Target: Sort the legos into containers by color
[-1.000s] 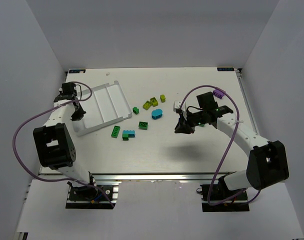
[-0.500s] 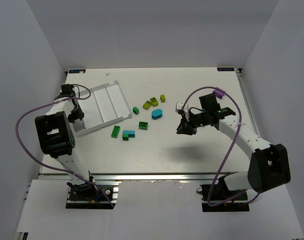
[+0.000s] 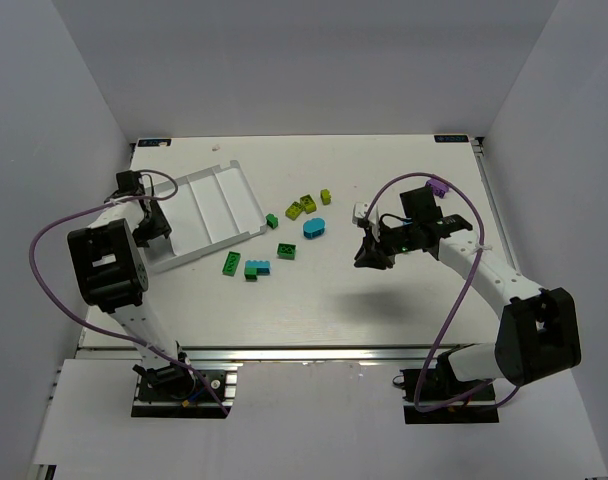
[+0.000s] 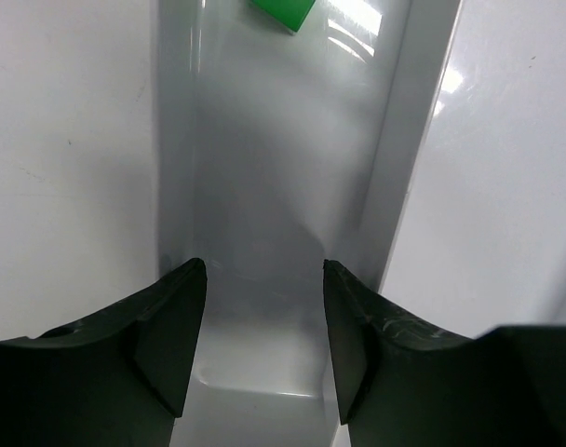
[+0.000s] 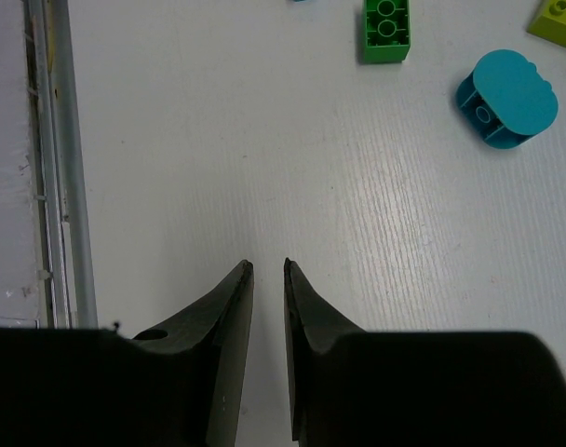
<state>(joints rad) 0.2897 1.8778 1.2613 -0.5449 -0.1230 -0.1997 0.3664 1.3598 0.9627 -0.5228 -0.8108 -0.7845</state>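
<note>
Spanning most of the overhead view, the flat white desk [image 3: 314,300] carries everything. Next in size is the white rectangular plastic tray [image 3: 246,212] at the left, its long compartments split by raised ridges so that each colour can get a lane of its own.

Over the tray's left end hangs the left gripper [image 4: 264,349], released, with nothing between its jaws. It looks down one lane, and a dark green plastic brick [image 4: 281,13] lies on the lane floor ahead of the fingertips, well clear of them; judging by that, this lane is serving for dark green.

On the right side of the desk, the right gripper [image 5: 267,321] is nearly clenched, only a thin slit between its jaws and no brick in it. It hovers above bare desk, probably poised to pick the next brick.

Ahead of it and apart lie the loose legos. A rounded cyan-blue plastic brick [image 5: 505,98] sits up and to the right, and a dark green two-stud brick [image 5: 386,31] lies nearer straight ahead. A cluster of yellow-green bricks [image 3: 304,205] rests beyond them, and a cyan and green pair [image 3: 256,268] lies near the tray's lower corner. Most bricks remain unsorted.
</note>
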